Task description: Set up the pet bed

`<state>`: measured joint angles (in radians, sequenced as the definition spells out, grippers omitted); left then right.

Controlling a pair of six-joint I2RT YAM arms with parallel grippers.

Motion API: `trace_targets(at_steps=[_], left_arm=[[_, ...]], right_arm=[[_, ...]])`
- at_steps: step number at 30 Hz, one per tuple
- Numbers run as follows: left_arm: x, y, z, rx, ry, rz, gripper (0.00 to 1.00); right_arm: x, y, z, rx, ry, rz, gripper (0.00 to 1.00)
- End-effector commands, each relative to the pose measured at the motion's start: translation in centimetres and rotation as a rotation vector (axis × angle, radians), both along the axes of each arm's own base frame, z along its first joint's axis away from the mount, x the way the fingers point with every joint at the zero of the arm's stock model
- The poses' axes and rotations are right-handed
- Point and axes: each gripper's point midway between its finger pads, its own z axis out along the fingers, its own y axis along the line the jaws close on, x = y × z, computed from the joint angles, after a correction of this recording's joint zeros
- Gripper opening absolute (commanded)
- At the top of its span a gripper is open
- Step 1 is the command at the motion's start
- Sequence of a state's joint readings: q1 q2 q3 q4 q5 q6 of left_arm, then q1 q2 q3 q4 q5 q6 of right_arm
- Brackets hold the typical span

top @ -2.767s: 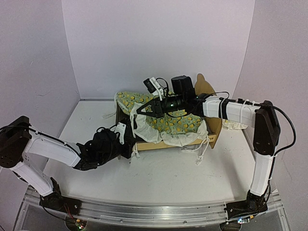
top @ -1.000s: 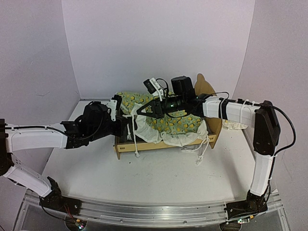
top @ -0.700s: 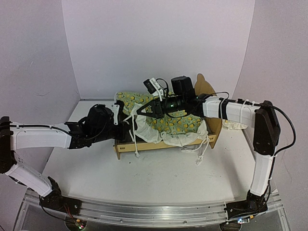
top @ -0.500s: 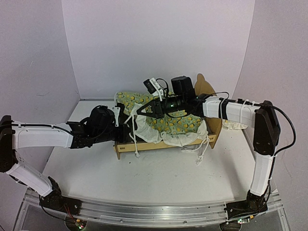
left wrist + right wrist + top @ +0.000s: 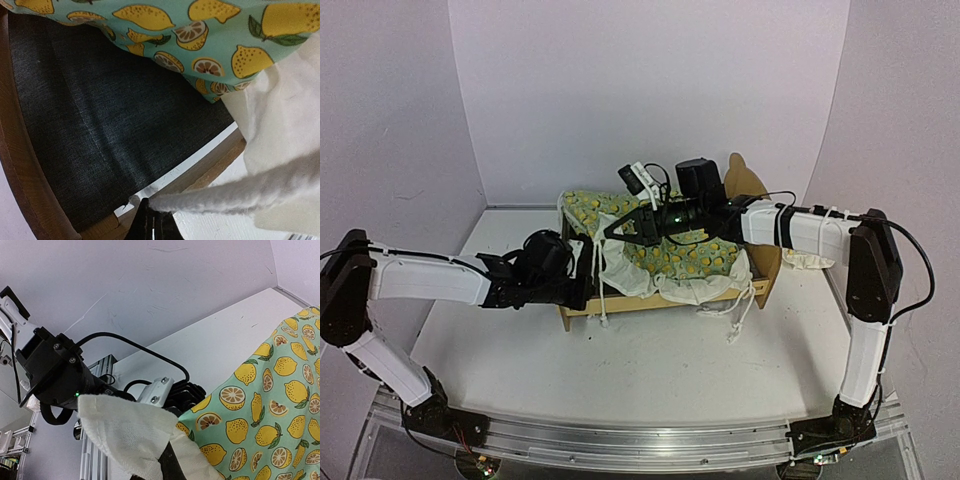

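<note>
- While the right arm [image 5: 800, 228] reached in from the right over the bed [image 5: 630, 303], the right jaws were clamped on the white underside of the blanket [image 5: 690, 258], holding that edge up above the foot end.
- The bed stood near the middle of the desk [image 5: 670, 370], its headboard [image 5: 748, 183] to the right and one long rail facing the arm bases.
- The blanket, lemon print up, covered most of the bed. Its white edge spilled over the front rail, and white cords hung from it down to the desk.
- The left arm [image 5: 430, 280] lay low across the desk from the left, the left jaws together at the bed's near left corner.
- In the left wrist view, the end of a white cord [image 5: 210, 192] met the tips of those jaws. Whether it was pinched between them could not be told.
- The same view showed the dark mattress [image 5: 100, 125] bare at the foot end, lying flat inside the wooden rail [image 5: 20, 170], with the lemon print raised over its far part.
</note>
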<state>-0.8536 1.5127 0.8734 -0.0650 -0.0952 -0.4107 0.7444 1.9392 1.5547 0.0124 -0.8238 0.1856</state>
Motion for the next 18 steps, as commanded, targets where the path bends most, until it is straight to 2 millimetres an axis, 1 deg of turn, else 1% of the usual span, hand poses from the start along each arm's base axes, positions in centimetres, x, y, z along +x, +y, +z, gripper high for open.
trace_targets(at_steps=[1,4,5,6,9,11,14,18], left_arm=[[0.5,-0.7,0.8,0.01,-0.005,-0.03,0.0],[0.8,-0.2,0.7,0.047,-0.001,-0.012,0.0],[0.8,0.0,1.0,0.048,-0.004,-0.005,0.04],[0.7,0.0,1.3,0.044,-0.007,-0.008,0.09],[0.2,1.0,2.8,0.026,-0.035,0.007,0.33],[0.0,2.1,4.0,0.015,-0.063,0.028,0.45],[-0.8,4.2,5.2,0.015,-0.08,0.063,0.57],[-1.1,6.7,6.7,-0.028,-0.088,0.116,0.69]], right_arm=[[-0.7,-0.4,3.5,0.072,-0.054,0.02,0.0],[-0.6,-0.3,3.2,0.068,-0.047,0.021,0.0],[-0.7,-0.2,3.0,0.066,-0.044,0.024,0.0],[-0.7,-0.1,2.9,0.065,-0.041,0.028,0.0],[-1.2,0.3,2.7,0.064,-0.038,0.044,0.0],[-1.7,0.7,2.4,0.062,-0.044,0.061,0.0],[-2.1,1.2,1.4,0.045,-0.039,0.069,0.0],[-2.4,2.2,0.2,0.026,-0.025,0.081,0.0]])
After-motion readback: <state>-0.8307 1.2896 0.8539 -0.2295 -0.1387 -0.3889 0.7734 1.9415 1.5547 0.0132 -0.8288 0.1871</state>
